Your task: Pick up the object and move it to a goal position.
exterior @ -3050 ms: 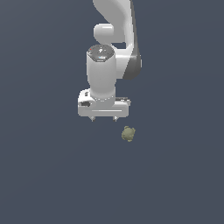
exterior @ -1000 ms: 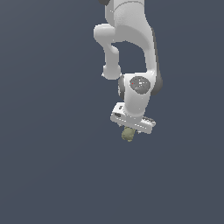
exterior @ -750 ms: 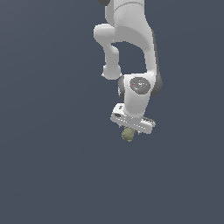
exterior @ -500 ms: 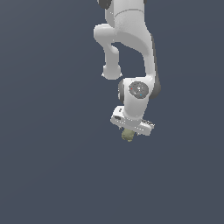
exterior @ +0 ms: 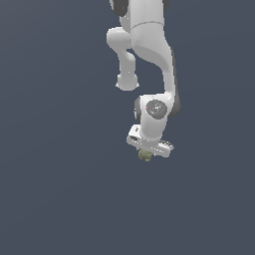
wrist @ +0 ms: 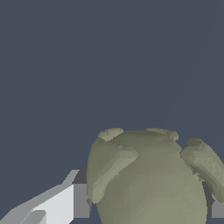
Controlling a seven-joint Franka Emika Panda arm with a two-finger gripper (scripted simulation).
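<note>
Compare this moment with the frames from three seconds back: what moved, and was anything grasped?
The gripper swung over from beside the object, tilted, and came down around it; the wrist view shows a finger beside the blob. The object's place in the exterior view barely changed. Whether it is firmly clamped cannot be told.
</note>
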